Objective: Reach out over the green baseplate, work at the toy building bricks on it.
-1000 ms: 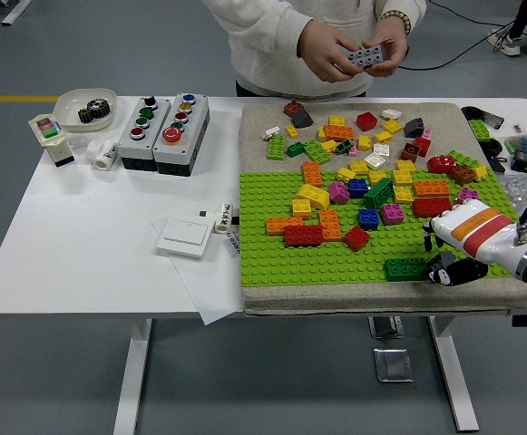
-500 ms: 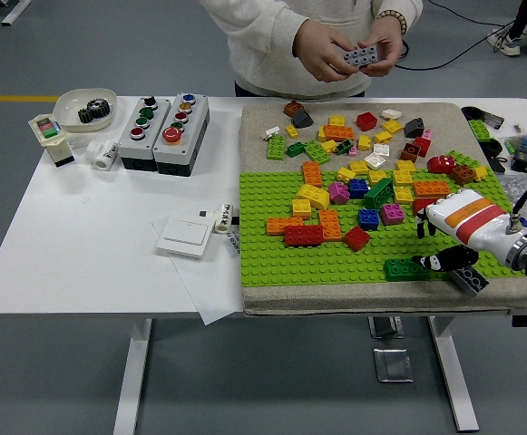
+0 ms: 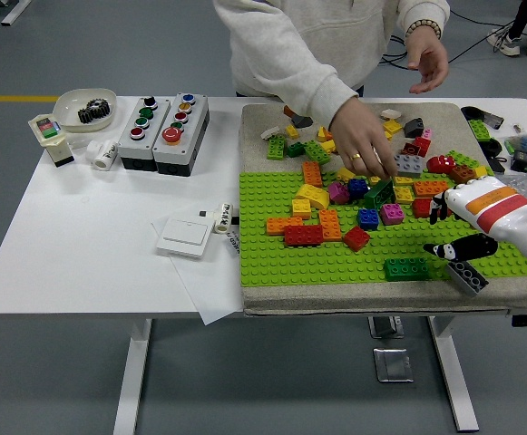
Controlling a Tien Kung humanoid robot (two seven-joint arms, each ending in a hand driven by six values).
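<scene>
My right robot hand [image 3: 458, 246] pinches a gray brick [image 3: 467, 275] above the green baseplate [image 3: 281, 263], beside a dark green brick [image 3: 406, 268]. A person's hand [image 3: 365, 145] reaches over the scattered bricks [image 3: 336, 213] ahead.

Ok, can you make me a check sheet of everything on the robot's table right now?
Surface: white table, with a grey mat under the green baseplate.
Job's things: loose bricks in many colours; a dark green brick sits near the front, a grey brick farther back.
Clutter: two button boxes, a bowl, a white switch.
Hands: right hand holds a dark brick at the baseplate's right front; left hand not seen.
Person: one hand reaches into the bricks, the other hand is raised.
Cables: some on the floor behind.
Surroundings: grey floor.
</scene>
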